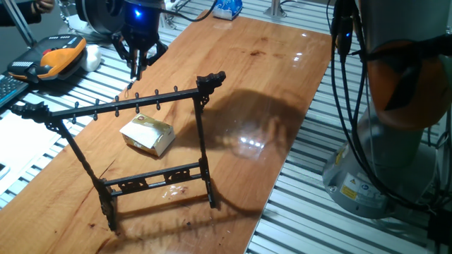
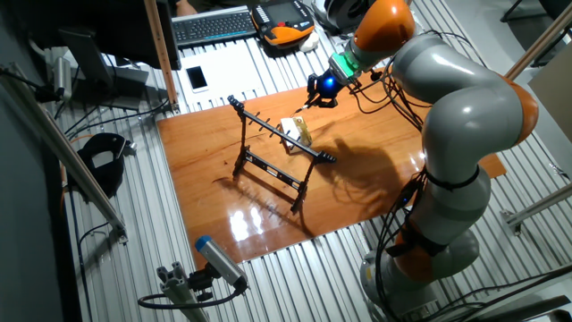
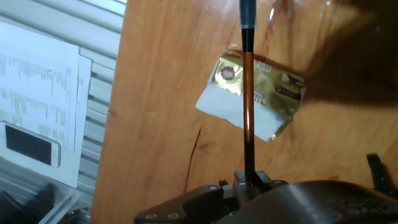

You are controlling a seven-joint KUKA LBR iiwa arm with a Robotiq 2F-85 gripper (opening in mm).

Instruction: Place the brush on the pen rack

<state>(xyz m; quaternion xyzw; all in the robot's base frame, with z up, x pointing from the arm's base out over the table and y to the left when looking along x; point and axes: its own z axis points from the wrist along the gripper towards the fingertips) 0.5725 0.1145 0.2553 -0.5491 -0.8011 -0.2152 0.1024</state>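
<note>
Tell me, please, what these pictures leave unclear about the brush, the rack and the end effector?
- Brush tip: cut off by the top edge in the hand view.
- End effector fingertips: blurred and too small in both fixed views.
- Pen rack: outside the hand view, so the brush's offset from its hooks is unclear.

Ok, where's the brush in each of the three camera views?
One fixed view: the brush hangs from the tool at upper left, behind the pen rack.
The other fixed view: top centre at the tool, too thin to make out clearly.
Hand view: centre, running from the bottom to the top edge.
Shared landmark: the small box, close to the brush in all three.
</note>
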